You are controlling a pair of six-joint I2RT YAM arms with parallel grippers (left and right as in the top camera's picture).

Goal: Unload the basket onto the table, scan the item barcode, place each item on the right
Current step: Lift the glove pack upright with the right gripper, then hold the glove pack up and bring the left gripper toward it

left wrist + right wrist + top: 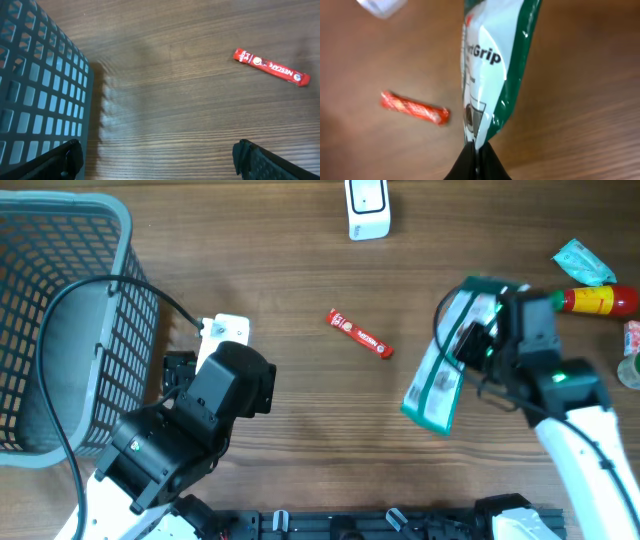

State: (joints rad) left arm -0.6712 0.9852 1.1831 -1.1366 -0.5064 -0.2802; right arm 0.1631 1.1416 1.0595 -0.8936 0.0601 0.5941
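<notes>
the right pincer (476, 156) was clenched on one edge of the green-and-white pouch (490, 70), apparently lifted above the surface (585, 100) at its right side. the pouch looked light, floppy and slick, so gripping a sealed edge seemed safest. the left pincer (157, 155) stood released.

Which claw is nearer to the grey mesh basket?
Left. The left claw hangs open just beside the basket, whose wall fills the edge of its wrist view. The right claw is far across the table, shut on a green-and-white pouch.
</notes>
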